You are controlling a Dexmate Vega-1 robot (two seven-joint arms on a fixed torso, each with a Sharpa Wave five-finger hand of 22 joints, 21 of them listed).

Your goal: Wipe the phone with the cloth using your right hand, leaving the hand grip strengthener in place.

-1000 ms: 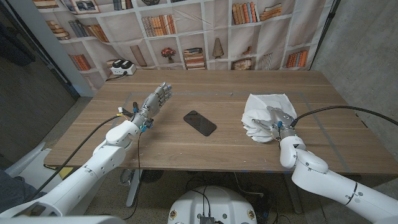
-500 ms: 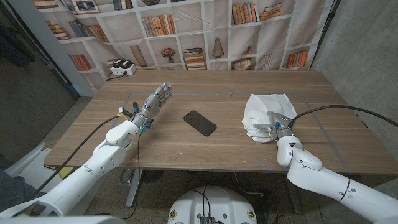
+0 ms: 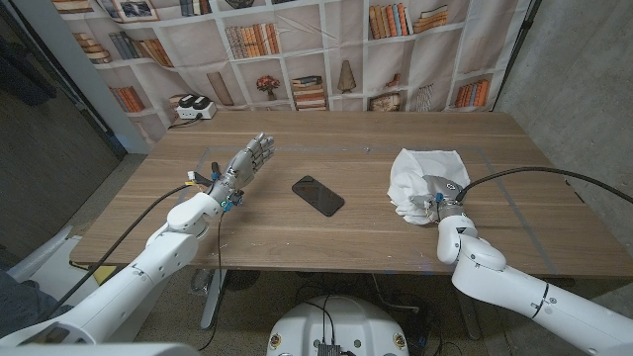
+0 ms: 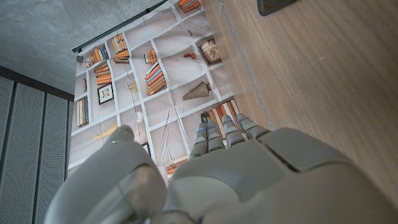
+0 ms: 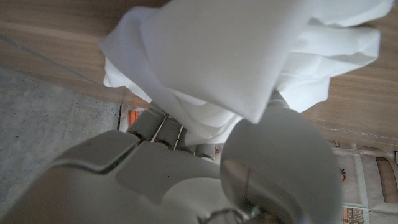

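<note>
The left hand (image 3: pixel 247 161) is to the left of the phone (image 3: pixel 317 195), well apart from it, above the wooden table (image 3: pixel 326 242). Its fingers are stretched out and lie close to each other, pointing toward the far side of the table, and it holds nothing. In the left wrist view the palm of this hand (image 4: pixel 224 180) is seen with the fingers (image 4: pixel 221 134) straight, and a dark corner of the phone (image 4: pixel 277 5) shows at the edge of the picture.

The phone is black and lies flat near the middle of the table, turned at an angle. Nothing touches it.

To the right of the phone, well apart from it, is the white cloth (image 3: pixel 420 173), crumpled on the table. The right hand (image 3: pixel 435 205) is on the near part of the cloth and grips it. In the right wrist view the cloth (image 5: pixel 249 56) is bunched in folds between the thumb and the fingers of this hand (image 5: pixel 205 174).

Behind the phone, past the far edge of the table, hangs a backdrop printed with bookshelves (image 3: pixel 297 49).
</note>
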